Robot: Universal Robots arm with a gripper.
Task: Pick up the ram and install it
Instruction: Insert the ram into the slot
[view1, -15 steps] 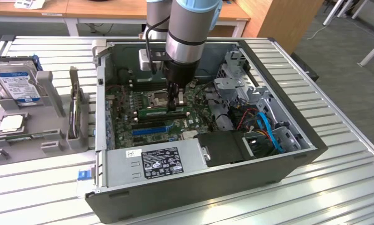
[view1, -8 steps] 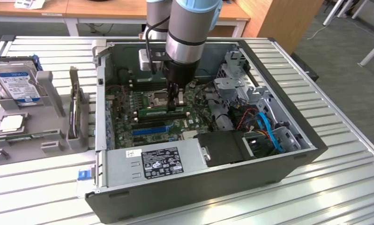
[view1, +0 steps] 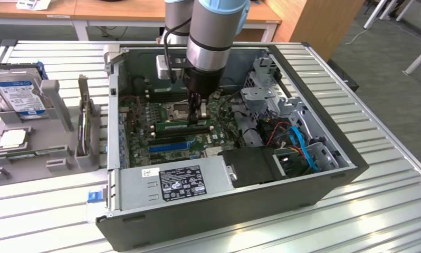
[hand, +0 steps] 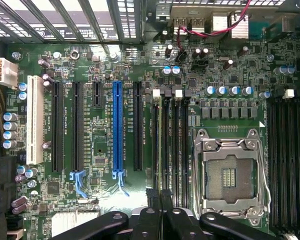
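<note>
Ram (view1: 172,125) on edge inside the open computer case (view1: 218,211), green and narrow, lined up lengthwise with the black memory slots (view1: 162,135) just beside the processor socket (view1: 175,110). Stands upright, not tilted. Cannot tell whether pressed fully home or only resting in the slot.

Clenched on the ram's upper edge, toward the exterior view's right end of the stick: end effector (view1: 195,120), pointing straight down from the arm, with its tips drawn nearly together.

From the wrist camera, end effector (hand: 160,215) with black fingers (hand: 149,220) meeting over the bank of memory slots (hand: 172,145). Hangs between the long blue expansion slot (hand: 117,130) on one side and the open processor socket (hand: 230,175) on the other.

Elsewhere in the case, grey power supply (view1: 175,179) with a black label, along the near wall.

Outside the case, on the slatted metal table (view1: 41,211) at the exterior view's left, hard drive (view1: 19,97) propped in a grey holder, well apart from the ram.
</note>
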